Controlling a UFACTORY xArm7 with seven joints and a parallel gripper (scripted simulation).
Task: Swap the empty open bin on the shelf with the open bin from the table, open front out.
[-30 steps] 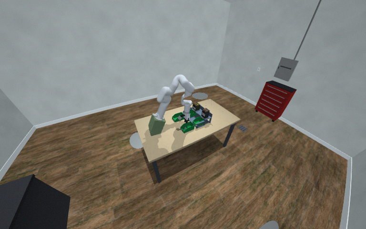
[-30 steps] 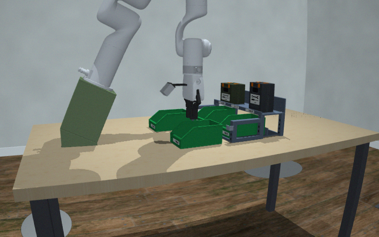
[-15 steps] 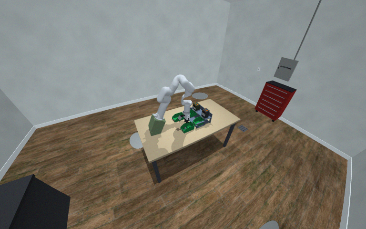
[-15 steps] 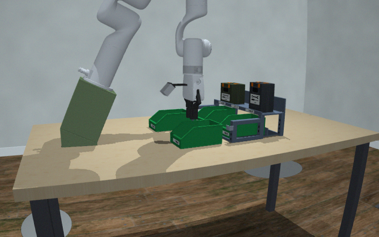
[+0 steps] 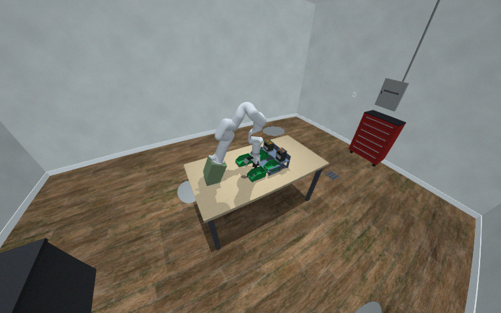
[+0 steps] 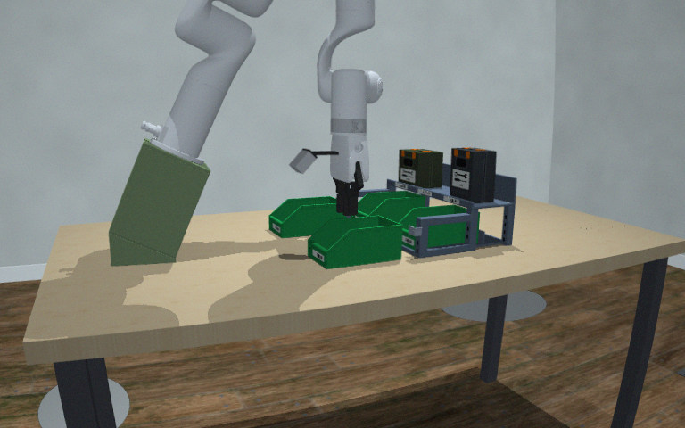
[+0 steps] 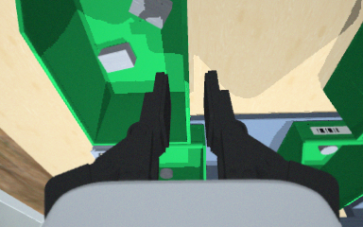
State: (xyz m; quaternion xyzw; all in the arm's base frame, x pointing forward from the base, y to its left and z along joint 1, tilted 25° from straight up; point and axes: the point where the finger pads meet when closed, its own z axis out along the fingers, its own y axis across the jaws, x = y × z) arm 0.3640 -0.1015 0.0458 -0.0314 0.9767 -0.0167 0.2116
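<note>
Wrist view against exterior: the wrist view looks into the loaded bin (image 5: 256, 174) (image 6: 363, 247) (image 7: 52, 76) and shows two grey parts, a pale-topped block (image 7: 116, 61) and another block (image 7: 152, 10) at the picture's edge; the exterior view gives only its outside.
Gripper: the fingers of the gripper (image 5: 254, 165) (image 6: 347, 213) (image 7: 187, 74) stand partly apart with nothing clamped. From above, they lie to either side of one long wall of the loaded bin; whether they touch it, I cannot tell.
Loaded bin: green, upright on the table (image 5: 295, 152) (image 6: 353, 290) (image 7: 265, 47), with a lowered open front and a white label; its rear end is towards the shelf.
Second table bin: another green bin (image 5: 242, 160) (image 6: 298, 217) (image 7: 347, 85) stands on the table, apart from the first; its inside is too hidden to judge.
Shelf: the blue-grey shelf (image 6: 471, 226) (image 7: 250, 127) shows bare floor between a near shelf bin (image 5: 271, 165) (image 6: 447, 234) (image 7: 195, 153) and a far shelf bin (image 5: 263, 154) (image 6: 396, 202) (image 7: 293, 142). Each has a small part visible inside.
Overhead: an olive case (image 5: 268, 145) (image 6: 429, 168) and a black case (image 5: 281, 154) (image 6: 480, 174) stand on the upper board, above the bins' rear area.
</note>
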